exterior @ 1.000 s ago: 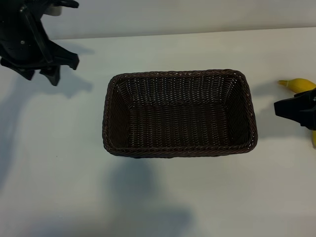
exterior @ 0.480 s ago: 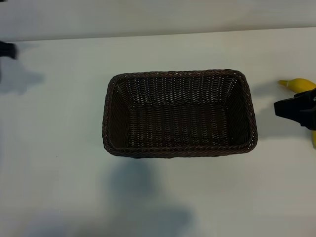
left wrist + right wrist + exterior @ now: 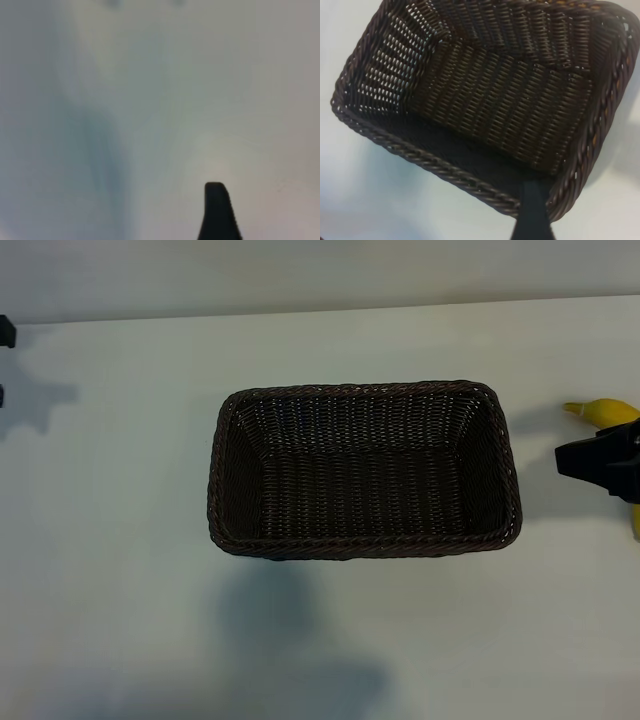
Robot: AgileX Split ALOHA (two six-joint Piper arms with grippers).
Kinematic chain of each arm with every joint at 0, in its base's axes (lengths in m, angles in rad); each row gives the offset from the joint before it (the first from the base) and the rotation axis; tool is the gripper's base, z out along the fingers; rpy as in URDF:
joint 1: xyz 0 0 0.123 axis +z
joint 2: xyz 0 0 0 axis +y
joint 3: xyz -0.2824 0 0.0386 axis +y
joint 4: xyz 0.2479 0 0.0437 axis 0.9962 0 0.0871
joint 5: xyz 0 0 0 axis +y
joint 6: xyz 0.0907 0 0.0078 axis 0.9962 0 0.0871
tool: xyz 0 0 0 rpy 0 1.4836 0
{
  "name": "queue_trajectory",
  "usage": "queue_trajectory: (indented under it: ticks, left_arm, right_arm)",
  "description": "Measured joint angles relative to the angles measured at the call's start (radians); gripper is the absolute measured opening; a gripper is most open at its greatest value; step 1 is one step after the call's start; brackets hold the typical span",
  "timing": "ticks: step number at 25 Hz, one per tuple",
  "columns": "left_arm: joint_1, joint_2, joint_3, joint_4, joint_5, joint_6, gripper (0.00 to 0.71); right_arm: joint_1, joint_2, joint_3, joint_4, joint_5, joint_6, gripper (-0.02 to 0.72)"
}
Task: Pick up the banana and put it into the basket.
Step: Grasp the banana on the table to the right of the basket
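Showing banana [image 3: 608, 412] only from outside

A plain white bench [image 3: 120, 620] fills nearly the whole scene, smooth and matte. Along its far edge runs a pale grey wall [image 3: 320, 270]. Light falls from above, laying soft grey shadows [image 3: 290, 640] across the near part of the bench.

A blurred, pale bench [image 3: 160, 100] fills the view, with soft grey shadow across one side and a single dark finger [image 3: 217, 212] of the left gripper at the edge.
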Motion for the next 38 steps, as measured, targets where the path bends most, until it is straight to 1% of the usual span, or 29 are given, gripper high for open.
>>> queue_trajectory:
  ticks: [7, 10, 13, 16, 25, 30, 34, 38]
  left_arm:
    - [-0.112, -0.052, 0.000, -0.004, 0.000, 0.024, 0.498]
    - [-0.132, -0.097, 0.005, -0.003, 0.000, 0.027, 0.497]
    - [-0.134, -0.174, 0.062, -0.005, 0.000, 0.031, 0.497]
    - [-0.134, -0.291, 0.188, -0.005, 0.001, 0.041, 0.497]
    - [-0.134, -0.758, 0.573, -0.004, -0.004, 0.058, 0.497]
    - [-0.134, -1.024, 0.763, -0.003, -0.047, 0.058, 0.496]
    - [-0.134, -1.195, 0.874, 0.000, -0.080, 0.058, 0.496]
    - [-0.134, -1.341, 0.939, 0.000, -0.083, 0.058, 0.496]
  right_arm:
    - [0.000, 0.000, 0.000, 0.000, 0.000, 0.000, 0.525]
    - [0.000, 0.000, 0.000, 0.000, 0.000, 0.000, 0.525]
    - [0.000, 0.000, 0.000, 0.000, 0.000, 0.001, 0.525]
    - [0.000, 0.000, 0.000, 0.000, 0.000, 0.001, 0.525]
    - [0.000, 0.000, 0.000, 0.000, 0.000, 0.003, 0.525]
    - [0.000, 0.000, 0.000, 0.000, 0.000, 0.005, 0.525]
    - [0.000, 0.000, 0.000, 0.000, 0.000, 0.012, 0.525]
    - [0.000, 0.000, 0.000, 0.000, 0.000, 0.015, 0.525]
